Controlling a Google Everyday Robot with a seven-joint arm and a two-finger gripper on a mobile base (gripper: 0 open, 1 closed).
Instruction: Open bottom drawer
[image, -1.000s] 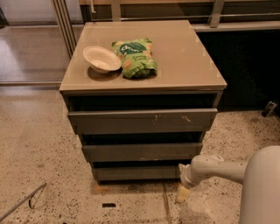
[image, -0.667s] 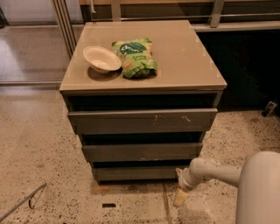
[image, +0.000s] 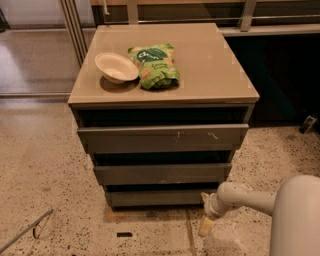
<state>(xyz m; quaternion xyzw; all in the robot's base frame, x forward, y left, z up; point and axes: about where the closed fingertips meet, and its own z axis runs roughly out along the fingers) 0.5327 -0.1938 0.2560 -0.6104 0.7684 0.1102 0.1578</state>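
Note:
The bottom drawer (image: 159, 197) is the narrowest of three dark grey-olive fronts in the cabinet, lowest near the floor, and looks shut. Above it sit the mid-sized front (image: 162, 173) and the widest front (image: 162, 137) with pale scratch marks. My gripper (image: 206, 225) hangs from the white arm (image: 245, 197) at the lower right, pointing down at the floor, just right of and in front of the bottom drawer's right end.
On the cabinet top (image: 210, 65) lie a white bowl (image: 116, 67) and a green snack bag (image: 154, 65). A thin metal rod (image: 27, 229) lies on the speckled floor at lower left. A small dark mark (image: 124, 234) is on the floor in front.
The arm and gripper have shifted slightly down. The drawers have not moved.

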